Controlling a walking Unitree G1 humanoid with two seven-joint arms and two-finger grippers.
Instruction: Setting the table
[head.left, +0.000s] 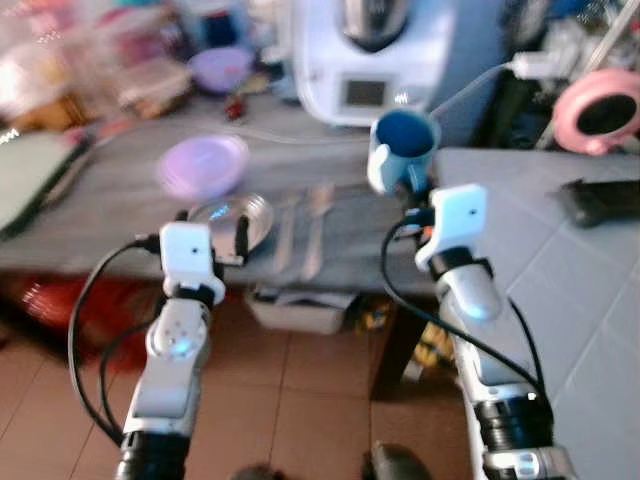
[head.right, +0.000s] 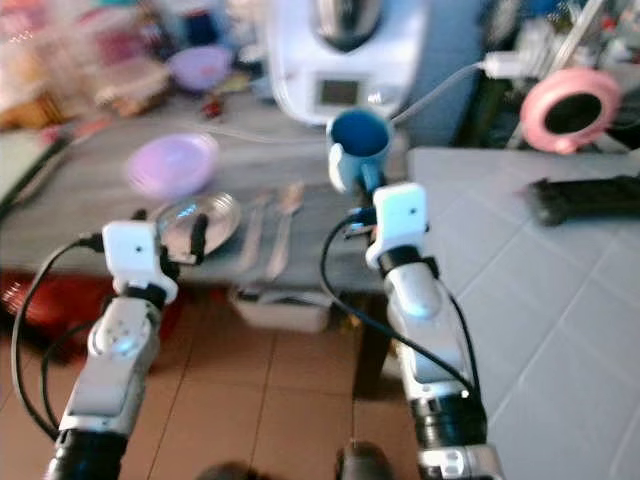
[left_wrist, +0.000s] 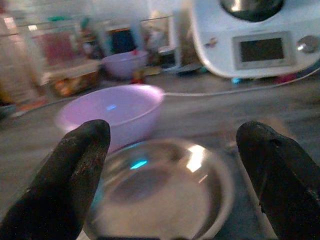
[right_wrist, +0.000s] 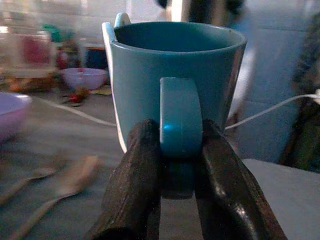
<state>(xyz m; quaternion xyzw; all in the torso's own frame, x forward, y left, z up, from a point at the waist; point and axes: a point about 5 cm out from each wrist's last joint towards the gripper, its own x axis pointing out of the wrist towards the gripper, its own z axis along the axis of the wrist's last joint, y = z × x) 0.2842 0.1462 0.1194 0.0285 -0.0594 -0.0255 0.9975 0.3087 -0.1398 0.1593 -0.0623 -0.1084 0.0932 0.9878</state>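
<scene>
Mug (head.left: 403, 150), blue, sits upright over the grey tabletop (head.left: 120, 215) by the white appliance (head.left: 375, 55), right claw (head.left: 412, 196) on its near side. Left wrist view: left claw (left_wrist: 177, 175) spread wide over a steel plate (left_wrist: 160, 192), purple bowl (left_wrist: 112, 112) beyond. Right wrist view: fingers (right_wrist: 137, 190) pinching the mug handle.
</scene>
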